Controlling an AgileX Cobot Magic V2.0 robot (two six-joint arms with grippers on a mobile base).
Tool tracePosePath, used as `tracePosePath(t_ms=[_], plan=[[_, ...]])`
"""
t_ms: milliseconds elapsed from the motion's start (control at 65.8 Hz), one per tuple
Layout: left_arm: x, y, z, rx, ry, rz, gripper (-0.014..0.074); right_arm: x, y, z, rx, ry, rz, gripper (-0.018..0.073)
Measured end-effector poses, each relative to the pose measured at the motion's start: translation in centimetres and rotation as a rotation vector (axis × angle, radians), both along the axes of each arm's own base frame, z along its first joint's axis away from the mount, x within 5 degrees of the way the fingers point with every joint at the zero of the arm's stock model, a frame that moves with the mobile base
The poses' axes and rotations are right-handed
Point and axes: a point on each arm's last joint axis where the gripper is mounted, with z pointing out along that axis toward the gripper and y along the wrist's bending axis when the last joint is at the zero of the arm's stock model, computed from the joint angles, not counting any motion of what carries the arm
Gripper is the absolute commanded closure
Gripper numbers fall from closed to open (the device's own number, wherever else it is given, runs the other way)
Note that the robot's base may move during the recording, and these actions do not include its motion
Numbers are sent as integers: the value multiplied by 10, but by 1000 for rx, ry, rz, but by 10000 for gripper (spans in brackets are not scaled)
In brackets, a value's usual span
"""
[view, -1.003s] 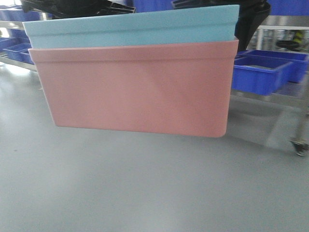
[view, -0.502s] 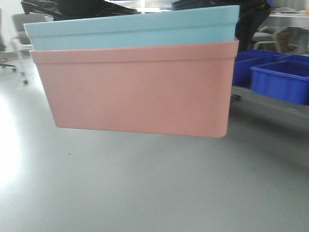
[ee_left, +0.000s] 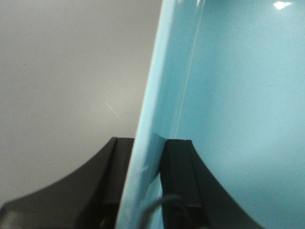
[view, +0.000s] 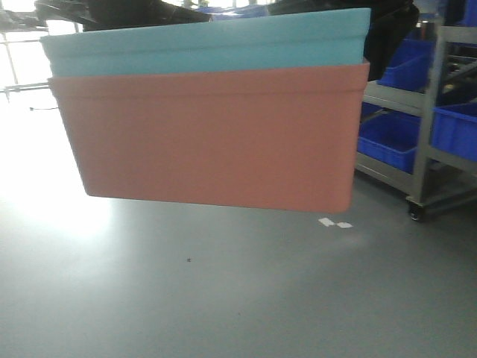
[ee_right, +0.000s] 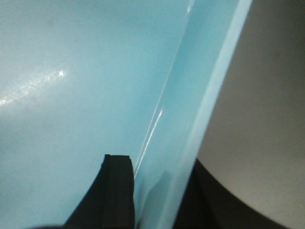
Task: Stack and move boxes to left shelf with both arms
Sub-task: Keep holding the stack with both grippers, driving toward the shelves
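Fingers [ee_left: 177, 183] partly behind light blue bin [ee_left: 238, 95]

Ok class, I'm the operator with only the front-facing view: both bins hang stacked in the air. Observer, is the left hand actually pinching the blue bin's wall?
Observer: Yes. The left wrist view shows the left hand with one finger on each side of the light blue bin wall.
Operator: And the right hand?
Observer: The same in the right wrist view: the right hand straddles that bin's wall, one finger inside, one outside.
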Motion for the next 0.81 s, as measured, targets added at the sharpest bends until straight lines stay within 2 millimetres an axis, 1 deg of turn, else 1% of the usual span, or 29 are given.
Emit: tracePosePath(t_ms=[806], plan=[[0, 0, 0, 0, 0, 0, 599, 0, 0, -1, -3, 3, -1, 503]])
